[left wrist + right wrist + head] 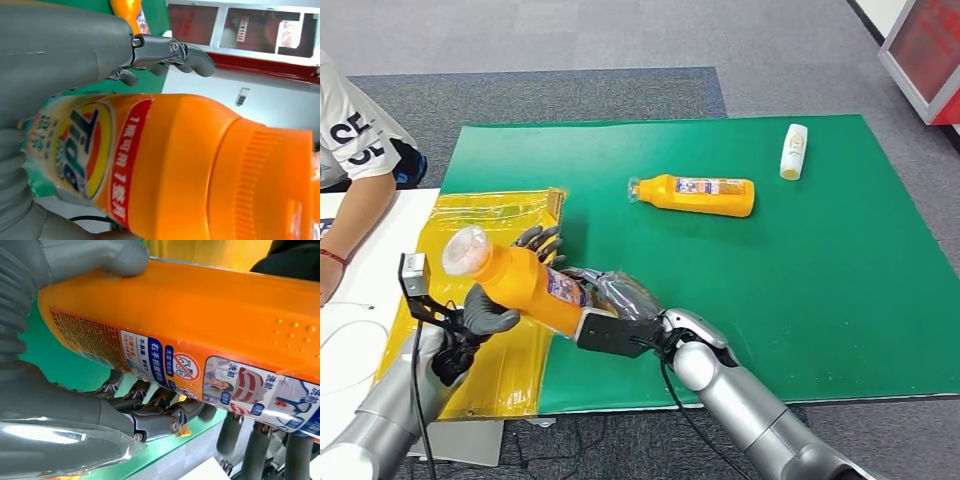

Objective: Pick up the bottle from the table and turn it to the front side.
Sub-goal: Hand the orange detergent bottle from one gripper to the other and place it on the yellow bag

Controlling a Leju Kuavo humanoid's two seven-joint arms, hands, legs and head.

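Head view shows the orange bottle point(524, 285) lifted above the yellow sheet point(497, 370) — the right hand point(610, 305) clasps its base end, the left hand point(475, 320) is open near the cap.

"1瓶可用1整月" on the orange bottle point(181, 165)'s red band; "洗前", "洗后" on its back label.
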